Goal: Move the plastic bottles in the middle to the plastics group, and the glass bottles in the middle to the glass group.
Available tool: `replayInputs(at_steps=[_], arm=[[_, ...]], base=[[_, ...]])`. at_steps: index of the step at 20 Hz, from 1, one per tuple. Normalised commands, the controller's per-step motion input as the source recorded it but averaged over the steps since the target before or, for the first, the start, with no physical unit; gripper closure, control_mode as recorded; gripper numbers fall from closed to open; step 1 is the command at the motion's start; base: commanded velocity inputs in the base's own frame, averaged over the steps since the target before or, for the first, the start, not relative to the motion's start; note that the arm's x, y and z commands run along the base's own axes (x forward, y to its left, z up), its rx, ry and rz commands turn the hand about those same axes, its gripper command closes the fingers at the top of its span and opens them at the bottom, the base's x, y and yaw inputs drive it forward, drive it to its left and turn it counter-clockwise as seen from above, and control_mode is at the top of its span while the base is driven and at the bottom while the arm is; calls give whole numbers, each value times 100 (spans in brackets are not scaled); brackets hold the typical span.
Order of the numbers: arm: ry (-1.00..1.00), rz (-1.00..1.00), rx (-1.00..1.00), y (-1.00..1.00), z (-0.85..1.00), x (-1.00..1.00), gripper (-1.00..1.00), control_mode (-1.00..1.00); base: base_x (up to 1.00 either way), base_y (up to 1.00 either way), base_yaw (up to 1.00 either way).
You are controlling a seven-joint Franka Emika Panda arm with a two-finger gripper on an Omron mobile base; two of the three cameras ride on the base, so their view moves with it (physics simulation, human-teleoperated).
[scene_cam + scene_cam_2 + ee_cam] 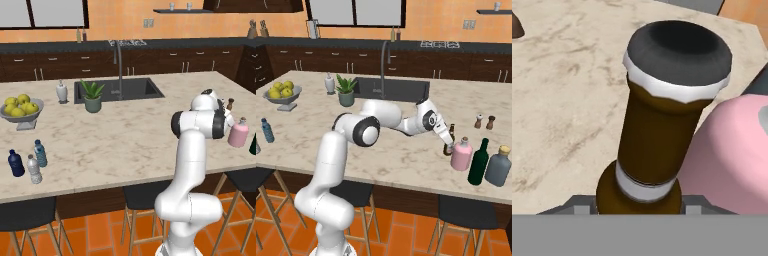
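My gripper is shut on the slim dark brown bottle low on its body, and the bottle stands upright right beside the squat pink bottle. In the hand view the brown bottle sits between my fingertips, with the pink bottle touching or nearly touching it on the right. The dark green bottle stands just right of the pink one. At the counter's far left, the teal bottle stands next to the navy bottle and the clear bottle.
A grey bottle stands beside the green one near the counter's front edge. Salt and pepper shakers stand behind. Further off are a sink, a potted plant, a white soap dispenser and a fruit bowl.
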Motion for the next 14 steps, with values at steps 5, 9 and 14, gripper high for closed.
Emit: replayInputs(at_steps=[5, 9, 14], arm=[[3, 0, 0, 0, 0, 0, -100, -100], [4, 0, 0, 0, 0, 0, -100, -100], [0, 0, 0, 0, 0, -6, -100, -100]], base=[[0, 0, 0], [0, 0, 0], [0, 0, 0]])
